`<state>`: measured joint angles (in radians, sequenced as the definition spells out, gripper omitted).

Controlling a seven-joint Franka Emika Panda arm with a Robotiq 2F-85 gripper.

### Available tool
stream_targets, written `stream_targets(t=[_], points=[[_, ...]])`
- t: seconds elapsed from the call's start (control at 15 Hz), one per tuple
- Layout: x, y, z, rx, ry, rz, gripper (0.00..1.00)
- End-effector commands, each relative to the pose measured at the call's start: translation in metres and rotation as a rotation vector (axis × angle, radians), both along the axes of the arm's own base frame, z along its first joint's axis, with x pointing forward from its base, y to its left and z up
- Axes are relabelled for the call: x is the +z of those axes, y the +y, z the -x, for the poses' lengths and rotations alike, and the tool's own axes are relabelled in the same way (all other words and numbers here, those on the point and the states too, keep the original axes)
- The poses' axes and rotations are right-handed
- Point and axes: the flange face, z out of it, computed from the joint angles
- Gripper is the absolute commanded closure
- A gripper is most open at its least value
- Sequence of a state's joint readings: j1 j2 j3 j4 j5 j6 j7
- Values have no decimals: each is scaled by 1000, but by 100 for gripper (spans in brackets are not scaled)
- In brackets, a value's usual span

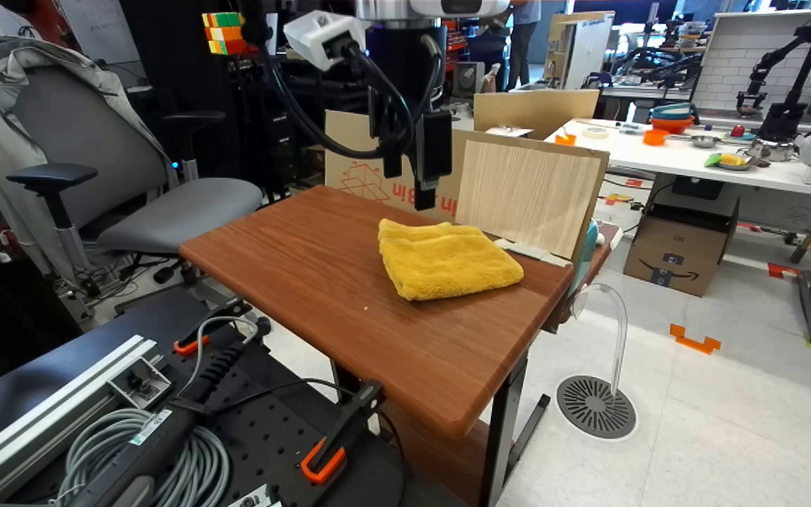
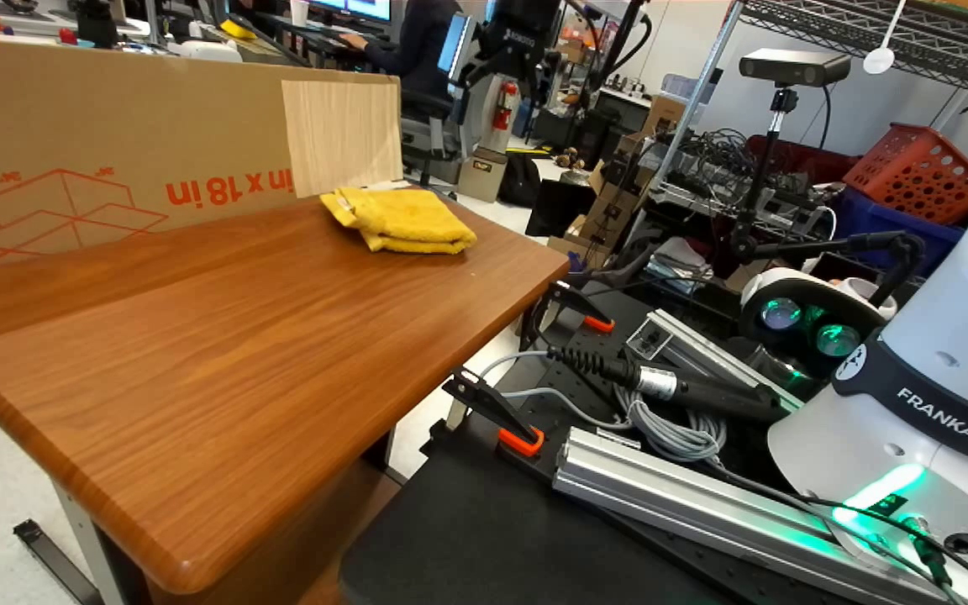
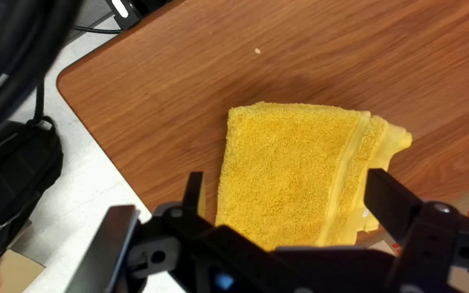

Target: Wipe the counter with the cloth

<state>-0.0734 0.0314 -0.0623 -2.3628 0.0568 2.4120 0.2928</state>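
Observation:
A folded yellow cloth (image 1: 448,260) lies on the brown wooden counter (image 1: 293,239), near the end with the light wood-grain panel. The cloth also shows on the counter in an exterior view (image 2: 408,223) and in the wrist view (image 3: 287,162), where one hemmed edge and a corner stick out to the right. My gripper (image 1: 409,186) is above the counter and the cloth, apart from both. In the wrist view the gripper (image 3: 286,175) is open, its two fingers wide apart with nothing between them, and the cloth below. The gripper's body hides the cloth's lower end there.
A cardboard sheet (image 2: 114,109) with the light wood-grain panel (image 2: 341,134) stands along the counter's far edge. Black-and-orange clamps (image 1: 324,458) sit at the near edge beside a black base table with coiled cable (image 1: 194,458). A small pale speck (image 3: 257,51) lies on the counter.

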Motion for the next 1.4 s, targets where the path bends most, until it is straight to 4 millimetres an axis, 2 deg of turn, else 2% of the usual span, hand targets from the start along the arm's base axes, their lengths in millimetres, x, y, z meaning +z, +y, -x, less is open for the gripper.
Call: stream_targets(t=[0.0,0.4,0.67,0.8,0.87,0.93,1.13,1.2,1.33], points=[[-47,11,-55,-62,45,-59,0],[-117,7,-132,-303,111,-90,0],[-174,2,-163,-412,196,-77,0],[-195,0,-161,-424,255,-62,0],[-199,-2,-158,-427,278,-36,0],[-179,0,-152,-404,231,-60,0],[-179,0,-156,-410,252,-58,0],[-177,-1,-150,-405,242,-40,0],[-191,10,-140,-352,266,-4,0]])
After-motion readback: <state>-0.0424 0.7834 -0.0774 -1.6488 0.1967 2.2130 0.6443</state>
